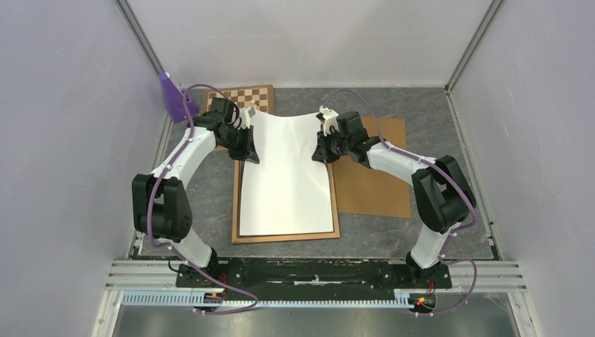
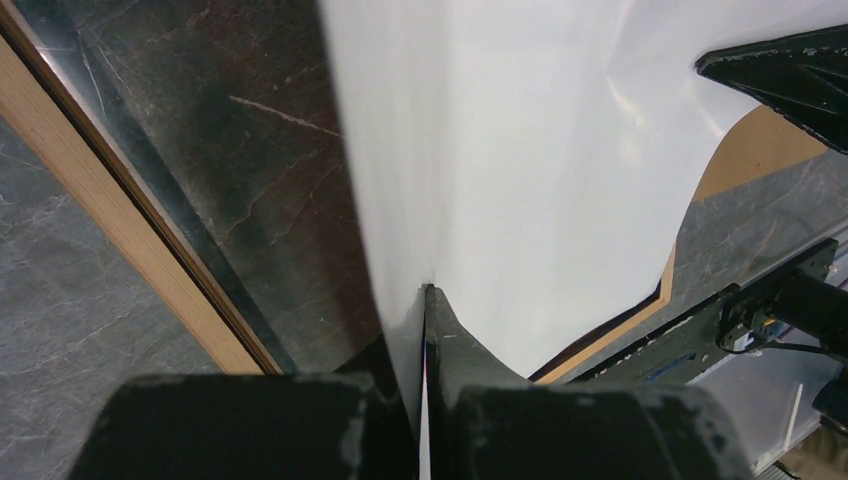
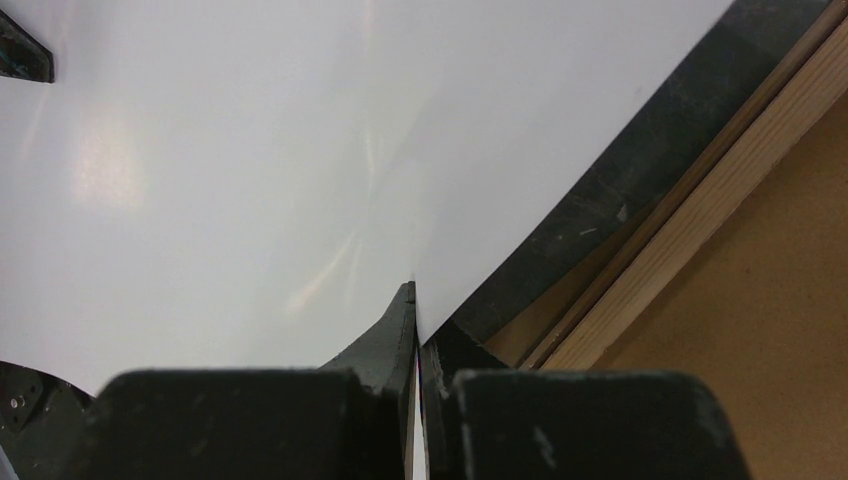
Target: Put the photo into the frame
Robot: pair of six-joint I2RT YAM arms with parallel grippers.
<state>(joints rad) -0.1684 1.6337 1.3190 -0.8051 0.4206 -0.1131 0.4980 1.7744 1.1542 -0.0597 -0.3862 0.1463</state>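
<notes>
Firmly pinched on the photo (image 2: 520, 150), the left gripper (image 2: 425, 300) has its two fingers pressed together with only the sheet's left edge between them. The right gripper (image 3: 414, 295) does the same on the opposite edge, jaws narrow, the paper caught between its fingertips. Between the two grippers the sheet shows its plain white back and sags in a shallow curve, its far part lifted off the surface. From the grippers toward the arm bases it slopes down, and its near end lies flat on the frame (image 1: 288, 239), inside the light wood border. Under each gripper runs a side rail of that frame, with a dark glossy surface inside it. Just outside the right gripper, on the side away from the photo, a brown board (image 1: 372, 182) lies flat on the grey table (image 1: 203, 196). Beyond the left gripper sits a chessboard (image 1: 245, 95) — partly covered by the arm.
</notes>
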